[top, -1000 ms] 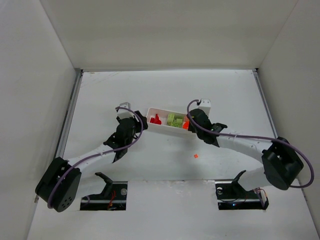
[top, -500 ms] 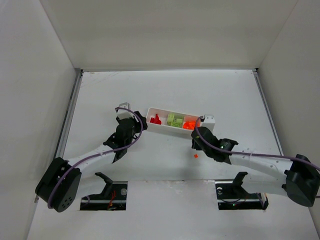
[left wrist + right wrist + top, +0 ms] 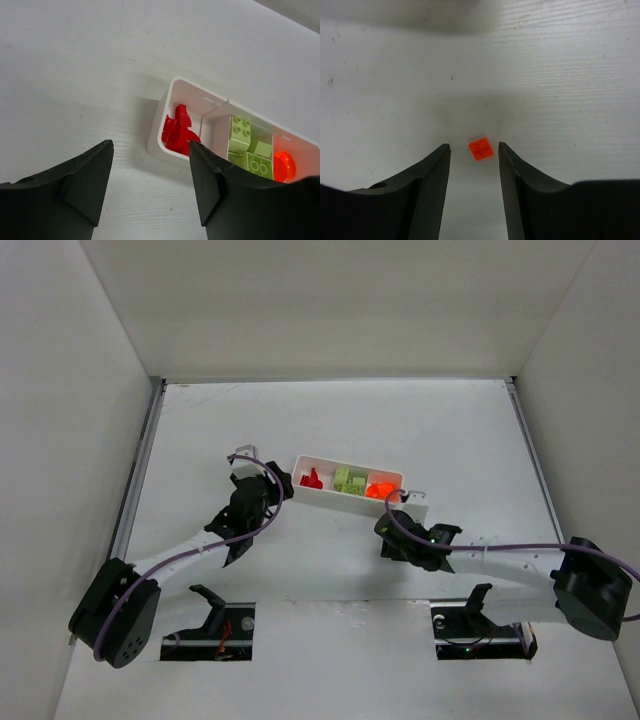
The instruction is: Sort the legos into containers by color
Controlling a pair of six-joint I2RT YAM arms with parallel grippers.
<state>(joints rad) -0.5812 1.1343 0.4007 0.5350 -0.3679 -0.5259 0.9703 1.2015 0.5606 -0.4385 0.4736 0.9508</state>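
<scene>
Top view: white tray [image 3: 335,496] lies slightly askew mid-surface, between the two arms, its long axis running left to right. Three compartments side by side. Left end holds red bricks [image 3: 179,134], heaped against the end wall. Middle holds lime green bricks [image 3: 247,145], several, studs up on at least two. Right end holds orange bricks [image 3: 285,166]; count unclear, since a finger partly hides them in the wrist view and the top view is too small. Left pincer [image 3: 151,145]: spread wide, nothing between the fingers, positioned at the tray's red end; the tray corner shows in the gap between the two dark fingers. Held well above the white surface [image 3: 330,420]. Right pincer [image 3: 474,146]: spread, pointing down at bare surface just in front of the tray's orange end. One loose orange brick [image 3: 481,148] lies flat, studs up, turned at an angle, in the gap between the fingertips. Thin strip of surface visible on either side of it, so neither finger touches it. Whether the tips rest on the surface cannot be told. In the top view this brick is hidden under the right wrist. A soft shadow surrounds the brick.
</scene>
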